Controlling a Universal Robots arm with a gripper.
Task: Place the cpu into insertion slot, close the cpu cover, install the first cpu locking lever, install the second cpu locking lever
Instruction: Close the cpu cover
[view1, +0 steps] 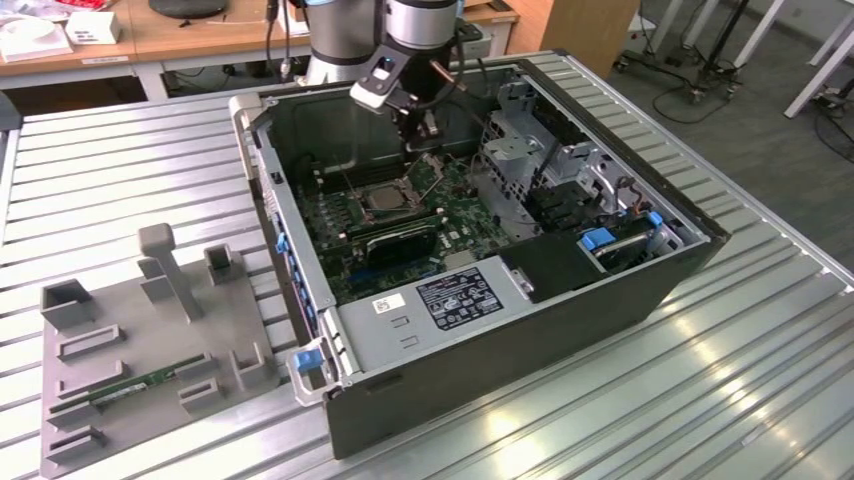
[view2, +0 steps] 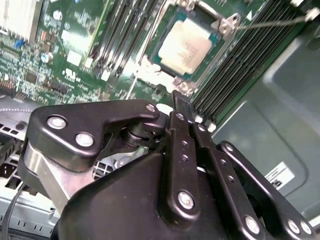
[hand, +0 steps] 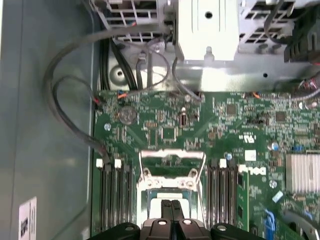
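Exterior view: an open dark computer case (view1: 534, 330) is seen across the middle of the ribbed metal bench (view1: 120, 160), with the black end effector (view1: 424, 140) lowered inside it.

Second wrist view: the square silver-tan cpu (view2: 187, 44) lies seated in the silver-framed insertion slot (view2: 220, 30). The fingers (view2: 181, 102) are pressed together, nothing is held, and they sit just beside the frame.

First wrist view: the thin silver cpu cover (hand: 172, 154) appears raised. It is best pushed down squarely and gently, so that the chip is not shifted.

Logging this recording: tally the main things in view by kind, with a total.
Computer case: 1
Chip: 1
Grey holder tray: 1
Memory stick: 1
Hand: 1
Total: 5
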